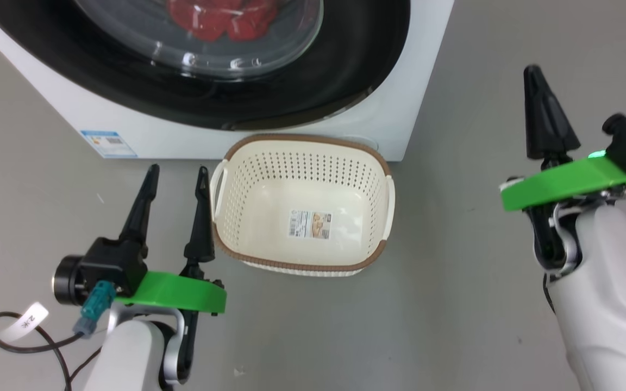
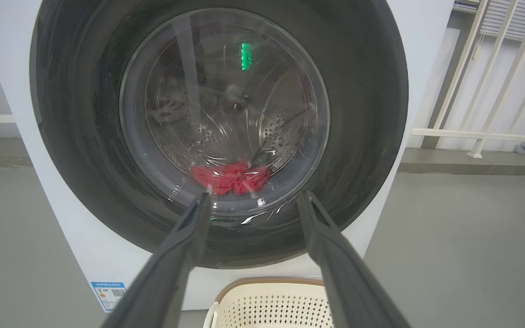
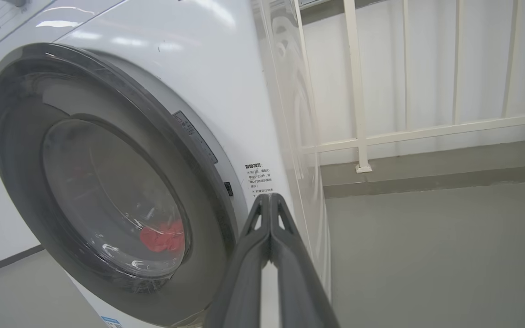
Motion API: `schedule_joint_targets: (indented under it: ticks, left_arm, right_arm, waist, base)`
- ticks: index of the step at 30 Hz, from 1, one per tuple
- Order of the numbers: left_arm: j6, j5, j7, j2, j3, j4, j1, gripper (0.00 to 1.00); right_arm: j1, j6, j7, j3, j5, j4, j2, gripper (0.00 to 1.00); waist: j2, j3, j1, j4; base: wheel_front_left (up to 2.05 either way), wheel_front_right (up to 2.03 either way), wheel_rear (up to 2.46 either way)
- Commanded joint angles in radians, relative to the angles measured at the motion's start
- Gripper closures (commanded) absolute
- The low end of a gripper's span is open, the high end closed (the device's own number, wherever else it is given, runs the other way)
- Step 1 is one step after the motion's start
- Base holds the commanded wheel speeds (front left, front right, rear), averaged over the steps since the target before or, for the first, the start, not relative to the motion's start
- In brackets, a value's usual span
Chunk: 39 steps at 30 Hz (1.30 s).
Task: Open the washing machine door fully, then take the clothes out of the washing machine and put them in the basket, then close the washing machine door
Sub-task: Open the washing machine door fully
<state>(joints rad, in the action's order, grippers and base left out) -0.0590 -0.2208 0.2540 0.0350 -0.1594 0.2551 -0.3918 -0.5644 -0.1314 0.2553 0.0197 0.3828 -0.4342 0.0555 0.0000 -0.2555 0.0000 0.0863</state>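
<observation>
Holding left end effector (image 1: 178, 169) released, fingers spread, hovering over floor (image 1: 454, 282) just beside basket (image 1: 302, 163). Basket sitting on floor close against washer (image 1: 394, 130) front, below door (image 1: 345, 70), holding no clothes yet. Door sitting closed, red clothes (image 1: 220, 19) showing through it, low inside. Holding right end effector (image 1: 533, 70) clenched on nothing, aiming near door's right edge.

Risks I'm judging:
- clenched tips slipping off glossy rim
- left fingers bumping basket, shoving it from under door, clothes later missing it
</observation>
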Motion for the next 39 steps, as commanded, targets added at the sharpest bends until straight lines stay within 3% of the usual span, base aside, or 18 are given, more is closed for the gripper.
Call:
schedule_joint_targets:
  ticks: [1,9,15,23,28,39]
  left_arm:
    - [-0.009,-0.008,0.008,0.016,0.026,-0.037,-0.027,0.00]
    - [-0.017,-0.017,0.008,0.016,0.006,-0.074,-0.026,0.00]
    - [-0.016,-0.022,0.005,0.019,0.000,-0.101,-0.030,0.00]
    - [-0.018,-0.024,0.005,0.021,-0.003,-0.116,-0.045,0.00]
    - [-0.019,-0.022,0.006,0.021,-0.006,-0.112,-0.054,0.00]
    - [-0.019,-0.030,0.007,0.019,-0.011,-0.108,-0.070,0.00]
  right_arm:
    - [-0.045,0.001,0.006,-0.020,0.033,0.010,-0.005,1.00]
    - [-0.173,0.001,0.006,-0.048,0.289,-0.093,-0.005,1.00]
    - [-0.276,0.001,-0.036,-0.038,0.411,-0.157,-0.005,1.00]
    - [-0.397,0.001,-0.196,-0.044,0.548,-0.177,0.029,1.00]
    - [-0.453,0.001,-0.360,-0.051,0.685,-0.159,0.047,1.00]
    - [-0.552,0.001,-0.580,-0.044,0.830,-0.142,0.099,1.00]
  waist:
    - [0.0000,-0.028,0.0000,0.014]
    - [0.0000,-0.071,0.0000,0.021]
    - [0.0000,-0.106,0.0000,0.029]
    - [0.0000,-0.168,0.0000,0.048]
    - [0.0000,-0.200,0.0000,0.060]
    - [0.0000,-0.248,0.0000,0.088]
  base:
    - [0.00,0.00,0.00]
    - [0.00,0.00,0.00]
    - [0.00,0.00,0.00]
    - [0.00,0.00,0.00]
    - [0.00,0.00,0.00]
    - [0.00,0.00,0.00]
